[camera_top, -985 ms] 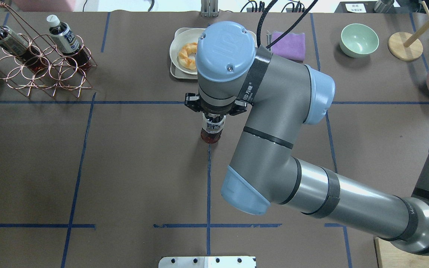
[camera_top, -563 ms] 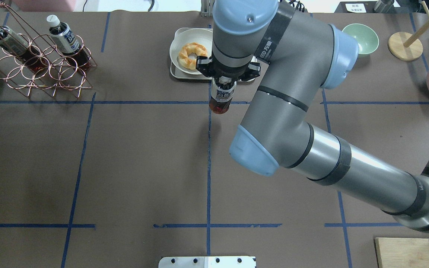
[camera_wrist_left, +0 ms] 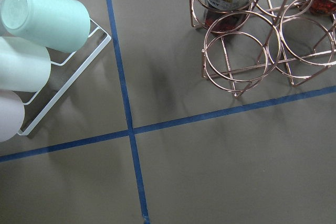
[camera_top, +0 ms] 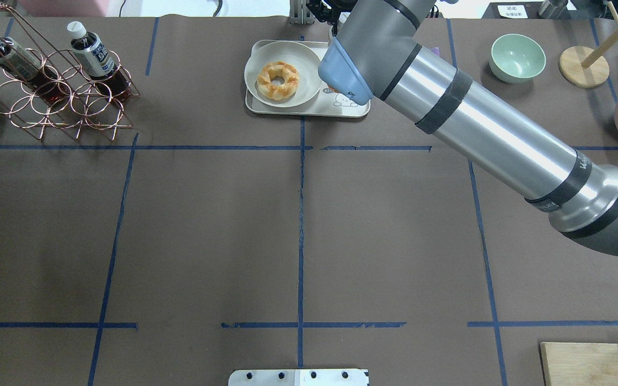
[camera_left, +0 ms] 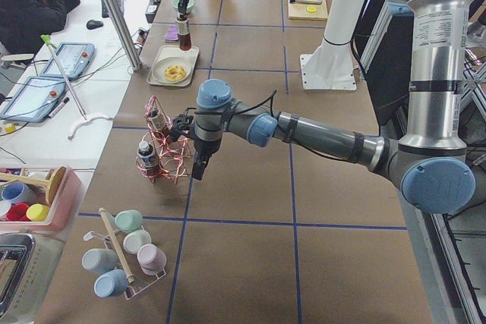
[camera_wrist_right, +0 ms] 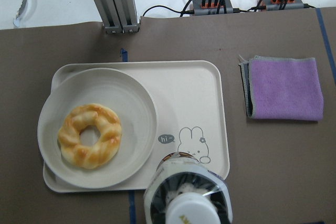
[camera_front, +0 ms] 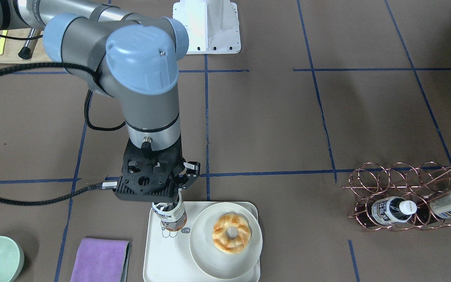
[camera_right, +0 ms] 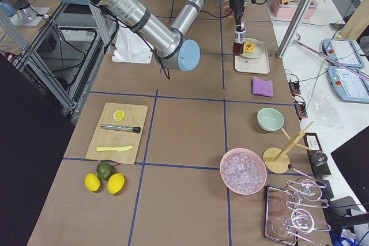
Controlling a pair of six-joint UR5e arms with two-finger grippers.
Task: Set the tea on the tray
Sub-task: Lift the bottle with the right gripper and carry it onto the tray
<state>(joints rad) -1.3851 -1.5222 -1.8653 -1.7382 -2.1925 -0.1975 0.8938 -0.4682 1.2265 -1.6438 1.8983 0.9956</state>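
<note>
Three teas, one tray: one bottle is held.
Right gripper (camera_front: 168,206) pinches the tea (camera_front: 172,218) upright, cap up, long axis vertical, over the tray (camera_front: 158,256) at lower centre. Two other bottles (camera_front: 390,210) sit in the rack (camera_front: 401,184), lower right. Left gripper (camera_left: 199,169): empty; open or closed, cannot tell.

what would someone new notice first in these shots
The big grey and blue right arm fills the front-facing view, its right claw gripping the tea upright over the bare half of the cream tray at the table edge farthest from the robot. Beside it on the tray sits a plate with a golden twisted doughnut. Off to the robot's left, a copper wire rack holds two more bottles.
</note>
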